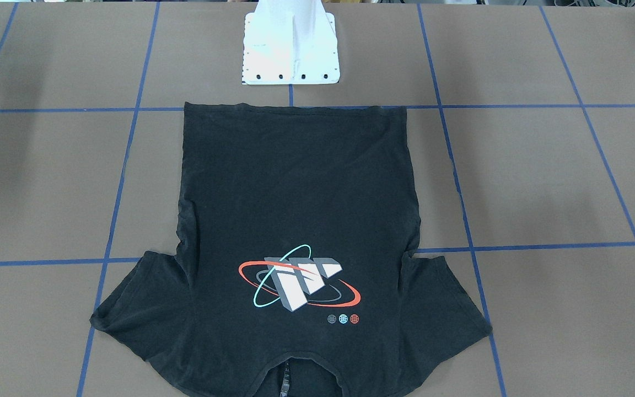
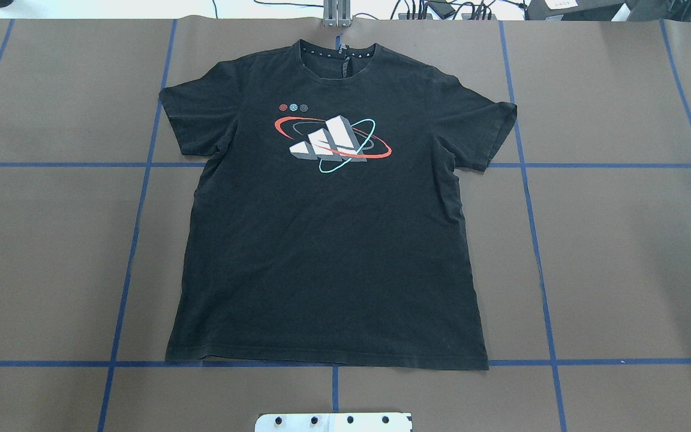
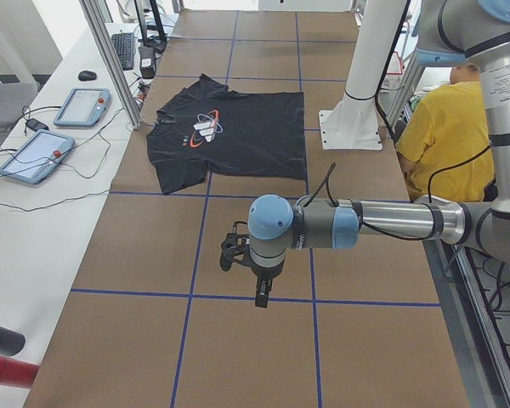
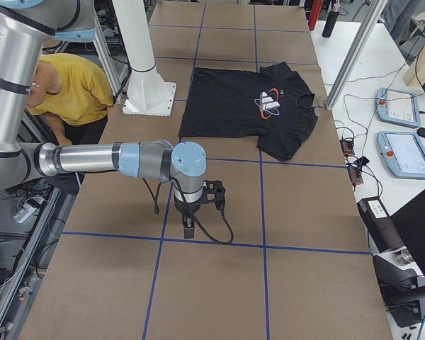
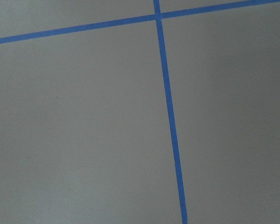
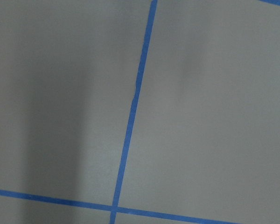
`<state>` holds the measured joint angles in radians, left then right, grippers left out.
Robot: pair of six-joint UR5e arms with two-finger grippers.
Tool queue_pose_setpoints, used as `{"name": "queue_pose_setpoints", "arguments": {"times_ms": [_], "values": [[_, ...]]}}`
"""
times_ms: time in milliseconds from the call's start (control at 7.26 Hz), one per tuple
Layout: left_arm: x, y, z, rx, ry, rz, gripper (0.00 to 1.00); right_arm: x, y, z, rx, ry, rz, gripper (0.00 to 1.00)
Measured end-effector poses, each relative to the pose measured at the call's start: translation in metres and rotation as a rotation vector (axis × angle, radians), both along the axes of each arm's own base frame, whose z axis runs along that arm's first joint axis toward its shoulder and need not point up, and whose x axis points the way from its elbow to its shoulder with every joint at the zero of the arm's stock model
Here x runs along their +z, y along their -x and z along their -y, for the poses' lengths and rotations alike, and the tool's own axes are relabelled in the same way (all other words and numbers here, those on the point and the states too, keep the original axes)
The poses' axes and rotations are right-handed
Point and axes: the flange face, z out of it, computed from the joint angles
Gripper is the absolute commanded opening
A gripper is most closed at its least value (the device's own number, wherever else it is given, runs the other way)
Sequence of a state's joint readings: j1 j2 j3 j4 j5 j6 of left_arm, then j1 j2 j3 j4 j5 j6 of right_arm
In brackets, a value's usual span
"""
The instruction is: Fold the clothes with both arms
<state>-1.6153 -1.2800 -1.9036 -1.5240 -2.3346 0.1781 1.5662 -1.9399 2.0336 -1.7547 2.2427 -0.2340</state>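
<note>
In the middle of the brown paper-covered tabletop (image 2: 621, 240), marked into squares by blue tape lines (image 2: 135, 240), a black short-sleeved T-shirt (image 2: 327, 252) lies flat and face up with both sleeves spread. Its round collar (image 2: 336, 57) points away from the robot. Its straight hem lies near the white pedestal base (image 1: 290, 49) without touching it. On the chest is a white and grey block graphic (image 2: 332, 144) ringed by a red and a teal ellipse, with three small round marks beside it.

The silver-grey left arm (image 3: 382, 223), with light-blue joint caps, reaches out over bare tabletop well apart from the shirt, toward the robot's left end. Its black left pincer (image 3: 262, 293) hangs downward above a tape line, and I cannot tell whether its fingers are apart or together. The right arm (image 4: 92, 157) does the same at the opposite end. The right pincer (image 4: 188, 228) points down over bare paper, and I cannot tell its state either. Both wrist cameras show only brown paper and crossing blue tape.

A person in a yellow shirt (image 3: 446, 127) sits behind the pedestal.
</note>
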Motion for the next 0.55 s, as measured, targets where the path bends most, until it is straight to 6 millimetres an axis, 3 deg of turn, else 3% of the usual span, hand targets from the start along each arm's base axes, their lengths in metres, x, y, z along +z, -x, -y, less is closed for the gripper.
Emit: {"name": "queue_pose_setpoints", "arguments": {"times_ms": [551], "values": [[-0.014, 0.000, 0.005, 0.004, -0.054, 0.003, 1.00, -0.004, 0.000, 0.003, -0.002, -0.013, 0.000, 1.00]]}}
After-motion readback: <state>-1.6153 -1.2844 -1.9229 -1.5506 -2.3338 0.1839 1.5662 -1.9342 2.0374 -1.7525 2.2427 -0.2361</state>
